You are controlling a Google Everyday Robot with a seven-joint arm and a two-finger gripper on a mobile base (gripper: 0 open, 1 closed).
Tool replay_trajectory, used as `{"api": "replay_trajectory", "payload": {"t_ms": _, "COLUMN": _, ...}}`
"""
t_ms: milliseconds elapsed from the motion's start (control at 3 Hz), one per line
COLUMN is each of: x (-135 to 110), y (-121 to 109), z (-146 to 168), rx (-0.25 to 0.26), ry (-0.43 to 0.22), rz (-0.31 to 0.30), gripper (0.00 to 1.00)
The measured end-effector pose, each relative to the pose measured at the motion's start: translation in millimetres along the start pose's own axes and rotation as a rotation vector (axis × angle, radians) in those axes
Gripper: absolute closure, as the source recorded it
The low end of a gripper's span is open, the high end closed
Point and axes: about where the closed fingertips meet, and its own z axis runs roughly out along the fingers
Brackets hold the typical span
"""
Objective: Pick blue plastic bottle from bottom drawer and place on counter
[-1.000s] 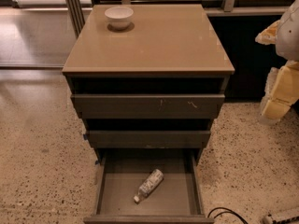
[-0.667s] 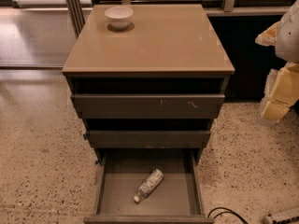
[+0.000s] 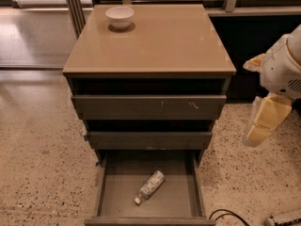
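Observation:
The blue plastic bottle lies on its side on the floor of the open bottom drawer, white cap pointing to the front left. The counter is the glossy tan top of the cabinet. My gripper hangs at the right edge of the view, beside the cabinet and higher than the counter. It is well to the right of the bottle and above it, and holds nothing that I can see.
A white bowl stands on the counter's back left corner. The two upper drawers are pulled out slightly. A black cable lies on the speckled floor at the front right. Glass panels and rails stand behind the cabinet.
My gripper has moved down and a little to the left at the right edge. The bottle, the bowl and the drawers have not moved.

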Motion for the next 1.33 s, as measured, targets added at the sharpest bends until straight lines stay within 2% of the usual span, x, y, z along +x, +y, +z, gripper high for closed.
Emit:
{"api": "replay_trajectory", "payload": {"t_ms": 667, "x": -1, "y": 30, "z": 70, "rx": -0.017, "ry": -0.044, "rz": -0.044, "gripper": 0.00}}
{"api": "replay_trajectory", "payload": {"t_ms": 1000, "x": 4, "y": 53, "z": 103, "rx": -0.051, "ry": -0.066, "rz": -0.052, "gripper": 0.00}}
{"api": "replay_trajectory", "payload": {"t_ms": 1333, "x": 4, "y": 53, "z": 103, "rx": -0.051, "ry": -0.066, "rz": -0.052, "gripper": 0.00}}
